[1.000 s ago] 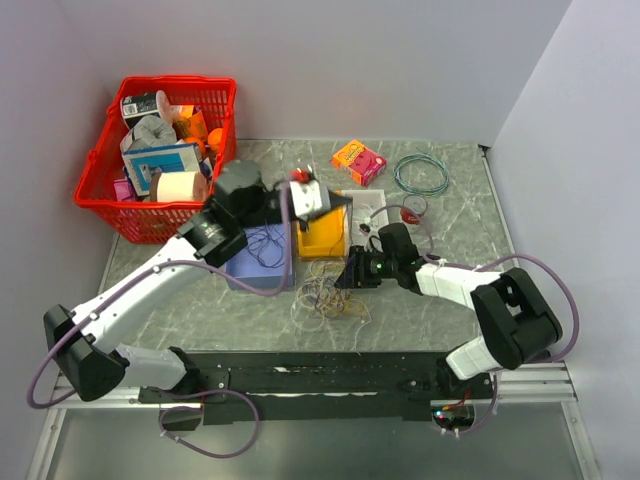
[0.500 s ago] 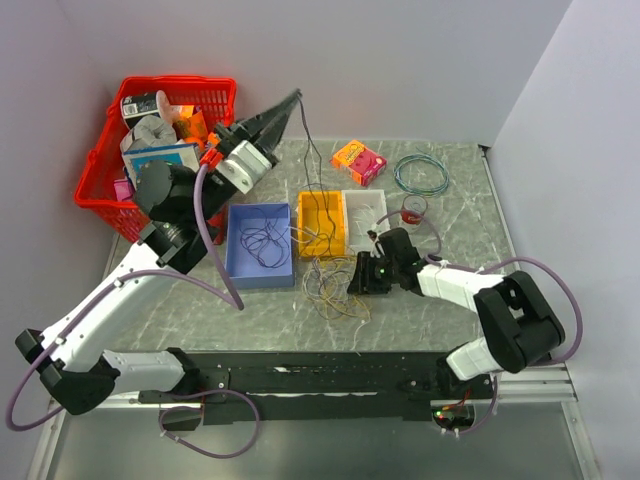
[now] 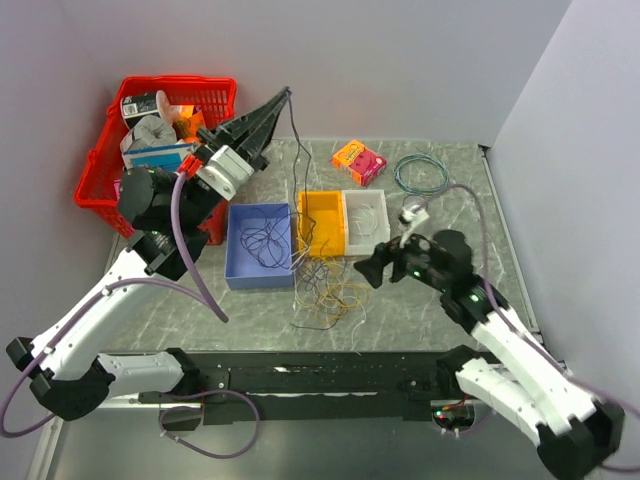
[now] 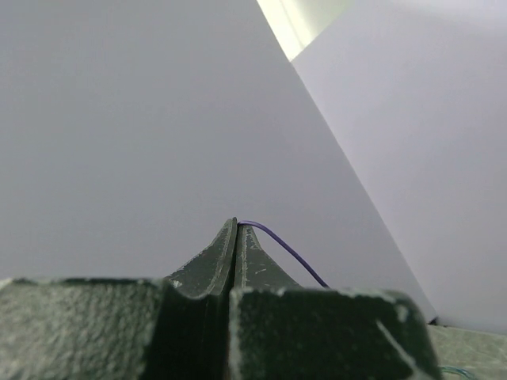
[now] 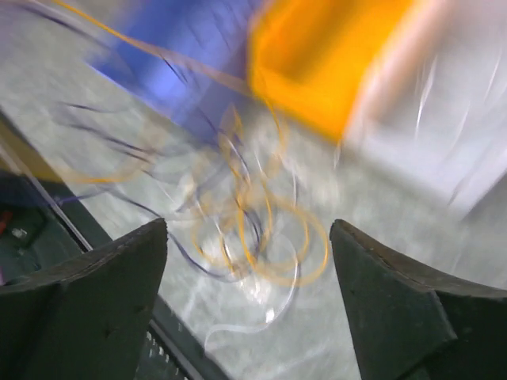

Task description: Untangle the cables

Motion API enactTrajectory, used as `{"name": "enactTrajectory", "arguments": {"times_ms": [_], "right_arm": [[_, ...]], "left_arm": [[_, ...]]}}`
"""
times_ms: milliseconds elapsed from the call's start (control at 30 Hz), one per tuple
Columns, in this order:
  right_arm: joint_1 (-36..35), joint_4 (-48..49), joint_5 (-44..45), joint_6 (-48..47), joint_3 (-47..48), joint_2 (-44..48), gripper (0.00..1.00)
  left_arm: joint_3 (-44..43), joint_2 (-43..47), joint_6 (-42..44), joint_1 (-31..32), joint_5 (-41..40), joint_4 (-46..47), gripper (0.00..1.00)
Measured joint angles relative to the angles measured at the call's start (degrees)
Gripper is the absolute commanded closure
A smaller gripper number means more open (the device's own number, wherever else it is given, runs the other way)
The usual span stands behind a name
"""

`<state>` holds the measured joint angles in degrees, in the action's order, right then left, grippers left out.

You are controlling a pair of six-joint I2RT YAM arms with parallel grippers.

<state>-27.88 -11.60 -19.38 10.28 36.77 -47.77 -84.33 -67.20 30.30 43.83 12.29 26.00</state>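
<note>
A purple cable [image 4: 285, 252] is pinched in the left jaws, held high, and hangs down to the cables [image 3: 328, 295] piled on the counter [image 3: 250, 318]. The right jaws, spread wide, are found just right of that pile.

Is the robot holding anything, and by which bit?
The left gripper pinches a purple cable at its highest point, the rest hanging toward the tangle. The right gripper is open, empty.

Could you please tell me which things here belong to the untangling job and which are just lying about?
Job: cables heap; purple cable pinched in left hand; open right hand; blue tray holding dark wires.
Lying about: red basket; orange box; teal wire ring.
</note>
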Motion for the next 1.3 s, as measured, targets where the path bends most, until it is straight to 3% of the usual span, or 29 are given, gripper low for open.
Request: {"name": "enactTrajectory", "arguments": {"times_ms": [133,267,500,600,633,800,1100,1300], "right_arm": [[-0.59,4.57,-2.56,-3.13,1.22,10.03,0.01],[-3.93,12.02,-4.17,-1.66,2.97,10.91,0.01],[-12.02,19.41,-0.33,1.01,12.74,-4.57,0.13],[-12.0,21.97,1.29,2.47,15.69,-12.11,0.39],[-12.02,22.51,1.6,2.89,15.85,-13.7,0.57],[-11.96,23.69,4.37,6.84,15.13,-22.77,0.59],[-10.71,25.11,6.05,11.34,8.94,-31.12,0.62],[-9.55,24.9,5.77,13.42,6.97,-35.32,0.74]], "left_arm": [[0.0,-0.24,-1.64,1.86,0.28,-1.6,0.99],[-0.02,-1.03,-2.56,3.58,0.24,-1.62,0.99],[-0.9,-3.5,-3.26,5.9,-0.9,-1.9,0.99],[-1.25,-3.91,-3.91,6.4,-1.79,-1.79,0.99],[-1.31,-3.91,-4.07,6.56,-2.08,-1.79,0.99],[-2.75,-4.33,-3.78,7.04,-3.23,0.2,0.99],[-4.74,-5.09,1.77,7.21,-4.02,9.01,0.99],[-8.11,-6.4,7.61,7.26,-3.56,13.86,0.99]]}}
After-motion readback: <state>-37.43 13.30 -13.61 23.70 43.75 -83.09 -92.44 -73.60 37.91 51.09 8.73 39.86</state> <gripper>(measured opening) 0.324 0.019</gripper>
